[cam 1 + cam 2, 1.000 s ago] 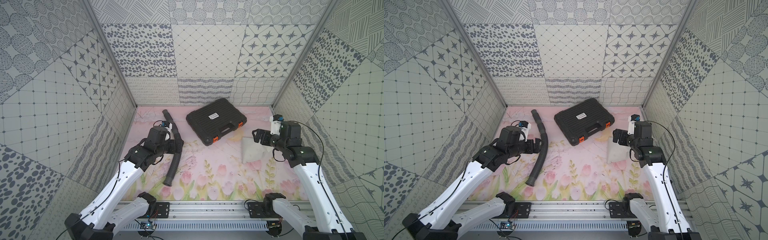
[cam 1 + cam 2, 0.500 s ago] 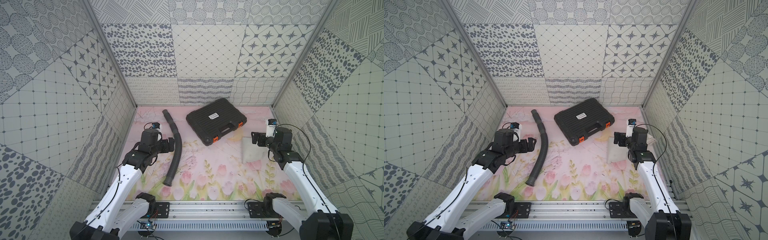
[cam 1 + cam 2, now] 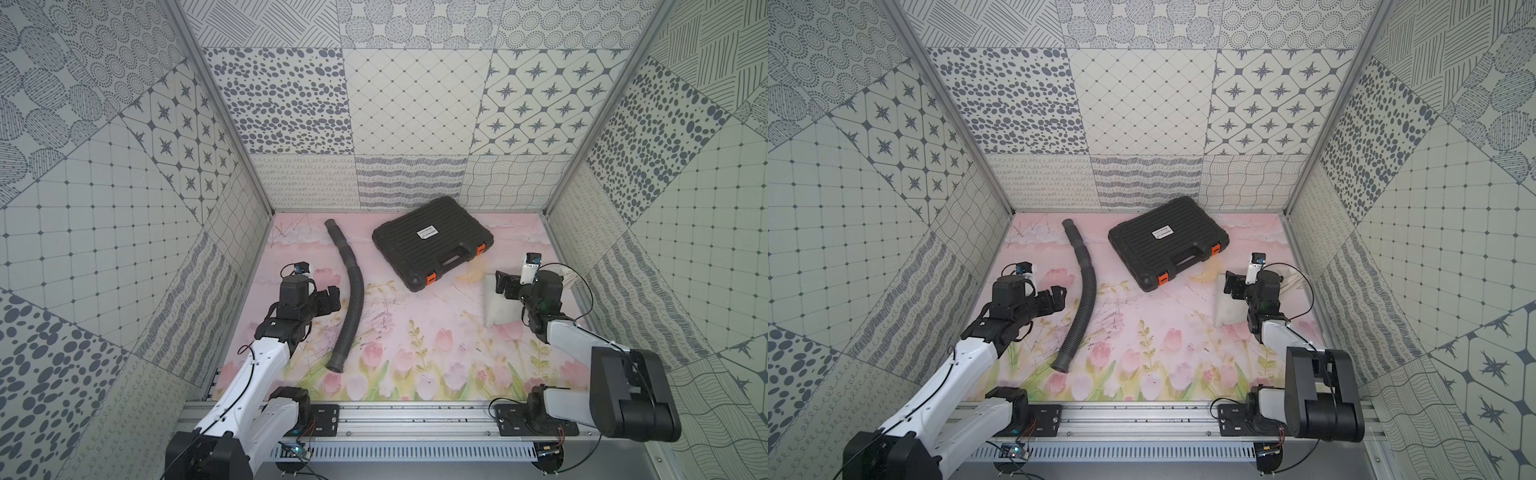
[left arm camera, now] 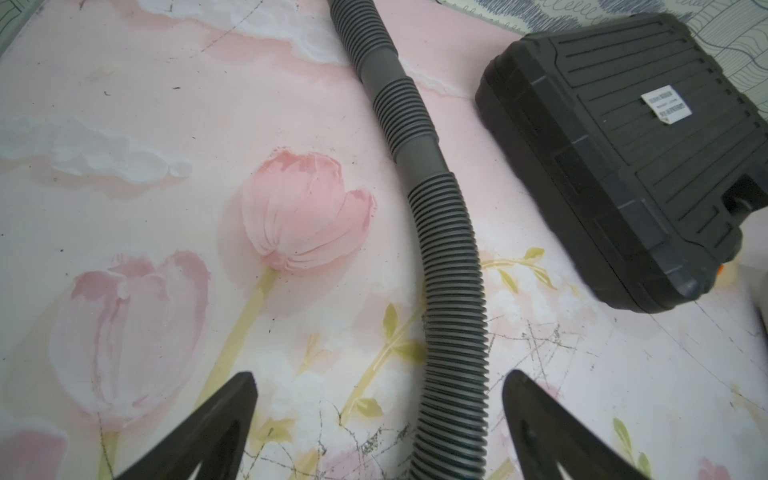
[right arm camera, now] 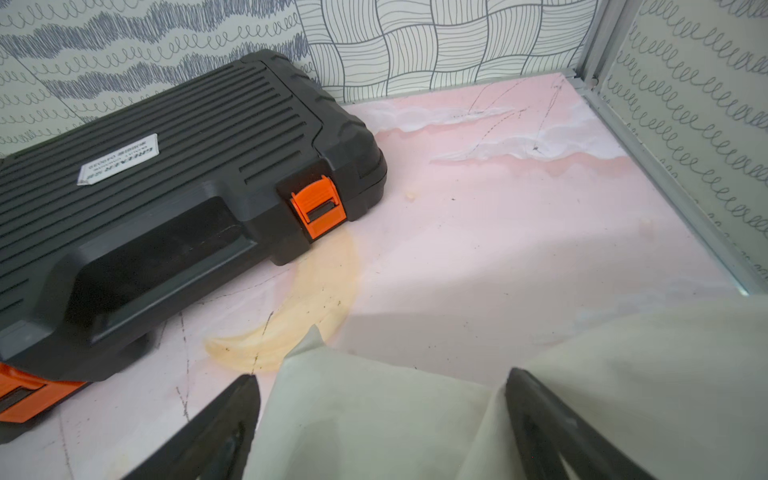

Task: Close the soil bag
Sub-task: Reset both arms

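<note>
The soil bag (image 3: 498, 318) (image 3: 1227, 311) is an off-white cloth sack lying at the right side of the floral mat. My right arm covers most of it, and its mouth and cord are hidden. My right gripper (image 3: 505, 283) (image 3: 1233, 286) hovers open over the bag's far-left corner. In the right wrist view the bag's cloth (image 5: 374, 415) spreads below and between the wide-apart fingers of the right gripper (image 5: 380, 378); nothing is gripped. My left gripper (image 3: 332, 297) (image 3: 1057, 296) (image 4: 378, 378) is open and empty, at the left beside the hose.
A black corrugated hose (image 3: 353, 291) (image 3: 1086, 299) (image 4: 449, 270) runs front to back, left of centre. A shut black case (image 3: 432, 245) (image 3: 1167, 241) (image 5: 166, 187) with orange latches lies at the back, just left of the bag. The right wall's metal edge (image 5: 665, 187) is close.
The right arm has folded, with its elbow raised. The left gripper shifted left, away from the hose. The right gripper sank closer to the bag. Both stayed open.
</note>
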Robot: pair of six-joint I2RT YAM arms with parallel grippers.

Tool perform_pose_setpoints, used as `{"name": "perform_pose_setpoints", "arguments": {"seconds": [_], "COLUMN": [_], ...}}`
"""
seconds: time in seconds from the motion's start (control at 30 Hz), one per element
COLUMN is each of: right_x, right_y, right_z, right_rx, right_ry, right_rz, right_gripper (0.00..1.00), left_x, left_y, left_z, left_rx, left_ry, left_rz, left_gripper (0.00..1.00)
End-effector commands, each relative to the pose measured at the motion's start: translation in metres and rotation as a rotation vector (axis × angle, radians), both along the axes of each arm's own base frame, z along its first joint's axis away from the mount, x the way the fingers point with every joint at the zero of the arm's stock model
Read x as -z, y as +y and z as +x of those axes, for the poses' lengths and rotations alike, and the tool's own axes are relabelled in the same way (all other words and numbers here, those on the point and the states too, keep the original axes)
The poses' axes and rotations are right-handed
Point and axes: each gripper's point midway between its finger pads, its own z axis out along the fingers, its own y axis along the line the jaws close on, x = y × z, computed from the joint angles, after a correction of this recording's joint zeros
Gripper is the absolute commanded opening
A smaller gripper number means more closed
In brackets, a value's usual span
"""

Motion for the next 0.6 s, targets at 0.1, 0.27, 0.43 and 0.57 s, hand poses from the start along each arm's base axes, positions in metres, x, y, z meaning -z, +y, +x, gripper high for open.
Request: {"name": "perform_pose_setpoints", "arguments": {"seconds": [0.1,0.27,0.43,0.57], "right_x": [-0.026,-0.023,-0.015,-0.011], "right_y": [-0.001,0.0,0.001,0.002], "right_z": [0.021,0.021,0.019,0.016], "right_rx": [0.0,-0.01,-0.009,-0.011], "right_ry": [-0.156,-0.153,-0.168,-0.193], "right_rz": [0.003,0.003,0.002,-0.007], "right_gripper": [0.97,0.97,0.97,0.97], "left_x": [-0.016,0.008,0.023,0.027], "left_y": [0.008,0.006,0.003,-0.003], "left_z": [0.039,0.057,0.064,0.073], "left_rx": [0.02,0.061,0.085,0.14], "left_ry": [-0.213,-0.217,-0.292,-0.303], "left_rz": [-0.001,0.014,0.02,0.045], "left_gripper": [0.97,0.97,0.94,0.93]}}
